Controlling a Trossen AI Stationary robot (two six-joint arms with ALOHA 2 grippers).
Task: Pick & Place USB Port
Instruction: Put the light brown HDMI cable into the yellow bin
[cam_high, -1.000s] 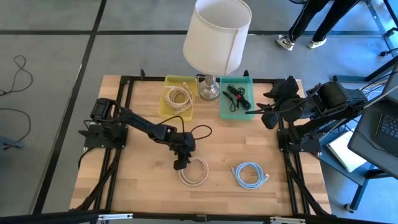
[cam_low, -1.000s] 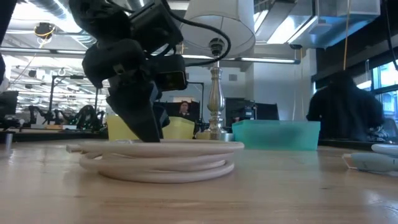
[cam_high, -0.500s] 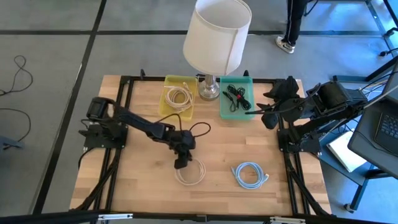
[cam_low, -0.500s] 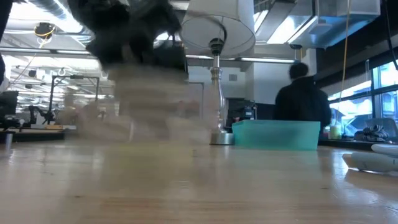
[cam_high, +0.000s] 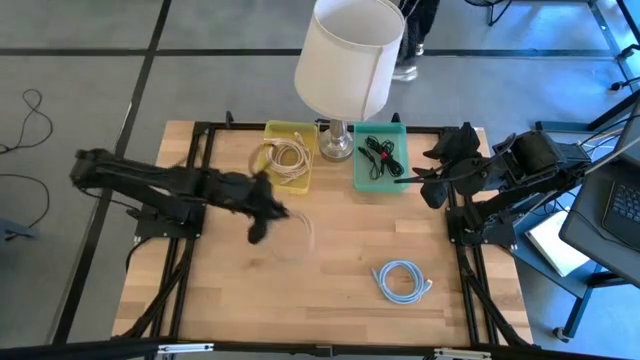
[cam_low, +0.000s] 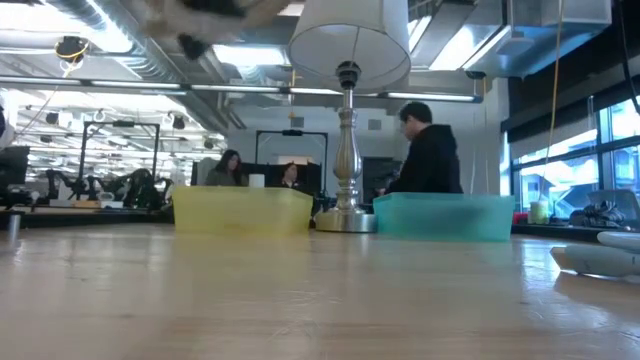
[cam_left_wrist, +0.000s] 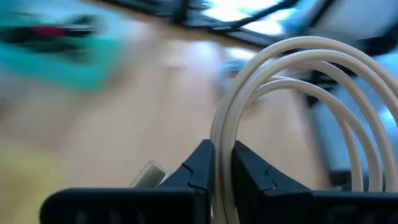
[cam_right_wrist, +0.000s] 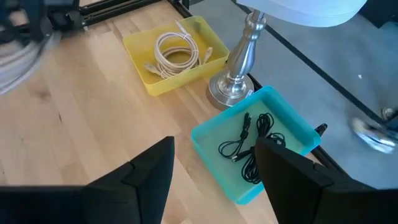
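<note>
Lifted clear of the wood since a second ago, the cream cable coil (cam_left_wrist: 292, 118) is no longer seen lying on the tabletop (cam_high: 340, 250); it is now carried in the air by the left claw (cam_left_wrist: 222, 163), whose two dark fingers (cam_left_wrist: 200, 165) are pinched narrowly on strands of it side by side, as is shown in the left wrist view. From above, the left claw (cam_high: 262, 212) is seen pulled back toward the yellow bin (cam_high: 288, 153), just off that bin's near corner, with the coil (cam_high: 300, 232) blurred beside it. A second cream cable (cam_high: 286, 155) is held inside the yellow bin. To the yellow bin's right the lamp (cam_high: 348, 60) is stood, and beyond the lamp the teal bin (cam_high: 380, 152) is set, with black cables (cam_high: 378, 152) lying in it. A pale blue cable coil (cam_high: 402, 279) is left flat on the tabletop, well apart from the yellow bin, toward the near right side. The right claw (cam_high: 432, 178) is parked off the teal bin's far side, at the tabletop's right edge, its fingers (cam_right_wrist: 149, 168) spread wide and nothing gripped between them. In the low view the yellow bin (cam_low: 242, 210) is shown on bare wood, with people seated in the room behind it.
</note>
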